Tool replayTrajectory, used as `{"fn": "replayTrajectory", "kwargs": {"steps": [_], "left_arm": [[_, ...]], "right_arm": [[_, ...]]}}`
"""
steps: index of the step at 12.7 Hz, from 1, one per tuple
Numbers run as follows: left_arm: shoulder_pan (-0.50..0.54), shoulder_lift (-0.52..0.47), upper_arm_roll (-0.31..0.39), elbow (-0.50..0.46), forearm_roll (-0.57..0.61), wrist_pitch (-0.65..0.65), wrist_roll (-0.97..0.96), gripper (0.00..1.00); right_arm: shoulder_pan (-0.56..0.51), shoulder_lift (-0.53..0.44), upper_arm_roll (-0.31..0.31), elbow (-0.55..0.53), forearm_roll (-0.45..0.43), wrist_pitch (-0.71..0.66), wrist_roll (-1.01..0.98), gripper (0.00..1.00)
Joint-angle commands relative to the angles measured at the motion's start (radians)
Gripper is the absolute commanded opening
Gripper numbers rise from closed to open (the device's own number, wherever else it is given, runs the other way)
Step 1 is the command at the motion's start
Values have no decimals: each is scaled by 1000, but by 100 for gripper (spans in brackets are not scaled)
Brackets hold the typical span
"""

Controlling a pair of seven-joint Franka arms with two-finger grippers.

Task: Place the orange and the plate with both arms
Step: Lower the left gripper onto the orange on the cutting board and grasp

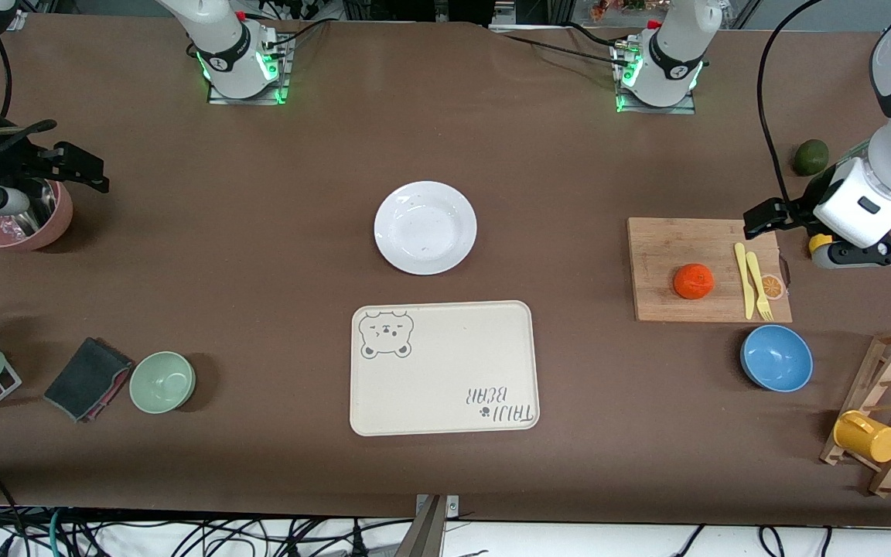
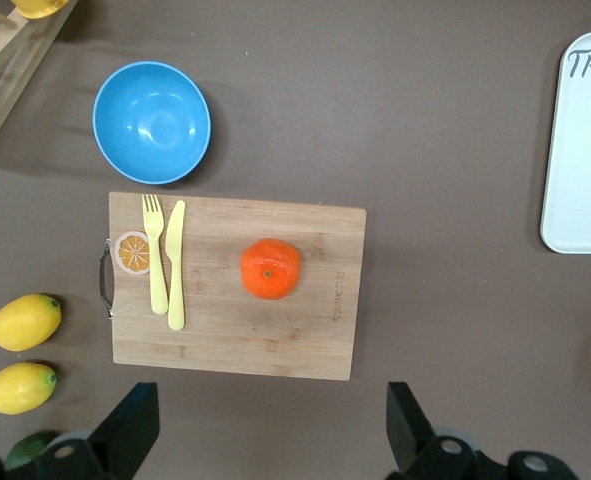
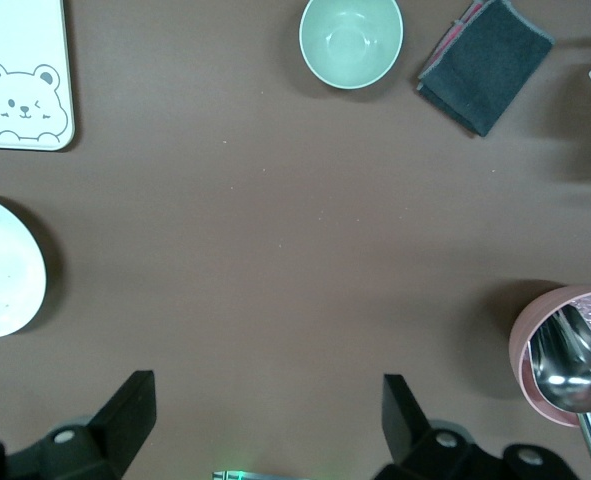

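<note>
Orange sits on the wooden board toward the left arm's end of the desk, beside a yellow knife and fork, with a blue bowl nearer the front camera. White plate lies mid-desk, just farther from the camera than the bear tray and not touching it. Left tool hangs spread and empty over the desk at the board's edge; right tool hangs spread and empty over bare desk near the pink bowl holding a spoon
</note>
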State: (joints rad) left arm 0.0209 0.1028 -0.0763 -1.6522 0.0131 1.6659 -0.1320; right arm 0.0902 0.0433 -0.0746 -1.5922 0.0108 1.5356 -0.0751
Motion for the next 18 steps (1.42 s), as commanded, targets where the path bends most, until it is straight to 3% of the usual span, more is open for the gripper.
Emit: {"fn": "replayTrajectory", "kwargs": {"steps": [1, 5, 8, 9, 12, 13, 18], "left_arm": [[-2, 23, 3, 20, -24, -5, 9, 100], [-2, 38, -3, 22, -22, 0, 11, 100], [-1, 161, -2, 57, -15, 14, 3, 100], [10, 266, -3, 77, -12, 17, 5, 100], [11, 298, -3, 85, -2, 29, 17, 100], [17, 307, -3, 54, -1, 81, 18, 100], [28, 220, -2, -277, 10, 441, 18, 100]], "right_arm": [[0, 10, 3, 31, -12, -23, 3, 100], [0, 10, 3, 29, -12, -25, 5, 100], [0, 10, 3, 29, -12, -23, 3, 100], [0, 10, 3, 29, -12, -25, 3, 100], [0, 10, 3, 29, -12, -25, 3, 100], [0, 10, 3, 29, -12, -25, 3, 100], [0, 10, 3, 29, -12, -25, 3, 100]]}}
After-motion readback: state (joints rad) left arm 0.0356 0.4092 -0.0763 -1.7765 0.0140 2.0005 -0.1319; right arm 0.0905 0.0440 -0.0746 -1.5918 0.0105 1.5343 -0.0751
